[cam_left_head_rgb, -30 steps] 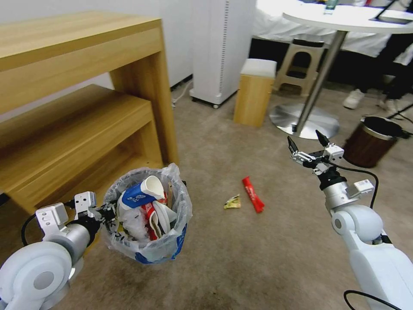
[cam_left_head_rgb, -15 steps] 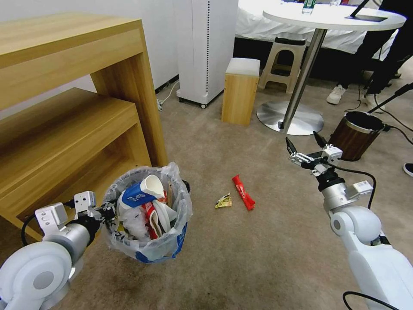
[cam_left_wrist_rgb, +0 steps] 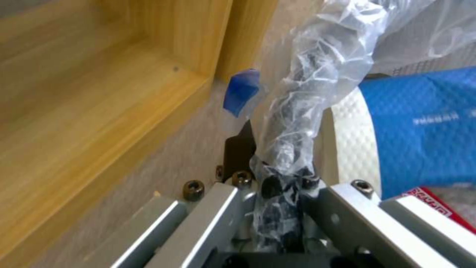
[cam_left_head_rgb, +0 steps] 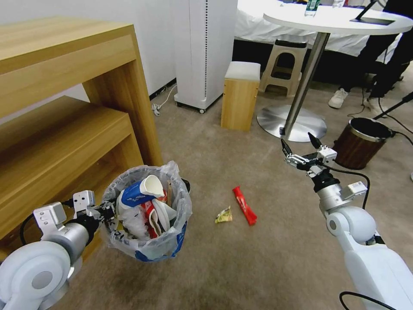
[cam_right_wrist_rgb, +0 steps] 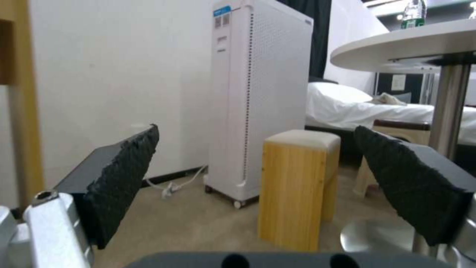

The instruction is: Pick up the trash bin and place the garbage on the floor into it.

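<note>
1. Holding the trash bin by its rim, the left gripper is clamped on the bunched clear liner and the bin's edge, as the left wrist view shows at; the bin hangs at the robot's left, just beside the wooden shelf unit.
2. The right gripper is raised above the floor with its jaws spread wide and nothing between them.
3. Over the last second the whole head view has shifted, so the camera has moved, not the litter; both arms keep their pose against the robot.
4. The red wrapper and yellow wrapper now lie nearer the middle of the head view, between the bin and the right gripper.
5. That suggests the robot is lining up on the last visible garbage; the bin already looks crowded with cups and slippers.
</note>
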Controlling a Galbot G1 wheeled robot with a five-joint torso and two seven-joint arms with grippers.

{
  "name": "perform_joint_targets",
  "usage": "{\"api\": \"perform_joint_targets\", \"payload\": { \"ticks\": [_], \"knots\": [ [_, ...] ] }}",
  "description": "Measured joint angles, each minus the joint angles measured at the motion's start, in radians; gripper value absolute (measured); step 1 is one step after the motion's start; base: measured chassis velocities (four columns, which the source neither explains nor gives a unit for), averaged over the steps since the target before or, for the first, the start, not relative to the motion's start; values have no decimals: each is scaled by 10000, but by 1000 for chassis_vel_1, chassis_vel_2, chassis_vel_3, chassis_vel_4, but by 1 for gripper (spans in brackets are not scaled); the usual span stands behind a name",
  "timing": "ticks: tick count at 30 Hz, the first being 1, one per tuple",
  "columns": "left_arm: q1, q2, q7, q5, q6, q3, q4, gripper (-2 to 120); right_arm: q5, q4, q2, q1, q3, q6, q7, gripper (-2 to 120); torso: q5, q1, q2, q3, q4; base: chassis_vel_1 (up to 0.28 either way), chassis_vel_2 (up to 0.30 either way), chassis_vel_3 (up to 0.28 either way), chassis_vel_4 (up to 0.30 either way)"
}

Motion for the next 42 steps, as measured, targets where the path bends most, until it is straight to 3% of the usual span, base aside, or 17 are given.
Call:
{"api": "perform_joint_targets", "payload": {
  "ticks": [10,18,26,28,30,33,34,37,42],
  "knots": [
    [70,35,21,12,-1,-22,-91,1,-124,46,13,-103,-29,67,70,100,5,2,-1,4,-1,-245,250,239,-258],
    [211,12,0,45,-2,-46,-286,1,-477,208,-12,-507,-259,-288,499,100,-1,1,-1,-3,-1,-49,46,38,-37],
    [241,-35,-34,91,-1,-35,-357,1,-1215,271,-311,-1178,-1096,-2493,1177,100,2,1,0,-3,-2,17,-11,-16,19],
    [236,-73,-34,105,0,-3,-359,1,-1312,318,-457,-1187,-1695,-3847,1667,100,1,1,0,-1,-2,0,0,0,0],
    [234,-82,-35,115,1,-1,-359,1,-1322,330,-483,-1133,-1840,-4283,1780,100,1,1,-1,-1,-1,0,0,0,0],
    [217,-82,-31,123,1,20,-350,1,-1017,224,-554,-655,-2421,-6319,2020,100,0,1,0,-1,1,0,0,0,0],
    [217,-82,-31,123,1,20,-350,1,-1017,224,-554,-655,-2421,-6319,2020,100,0,1,0,-1,1,0,0,0,0],
    [185,-23,-5,123,3,51,-337,1,-787,-159,-541,-152,-2717,-7485,1688,100,0,1,-1,-1,0,0,0,0,0],
    [187,7,14,119,7,54,-341,1,-828,-678,-472,299,-3021,-8129,1058,100,1,1,-1,0,1,0,0,0,0]
  ]
}}
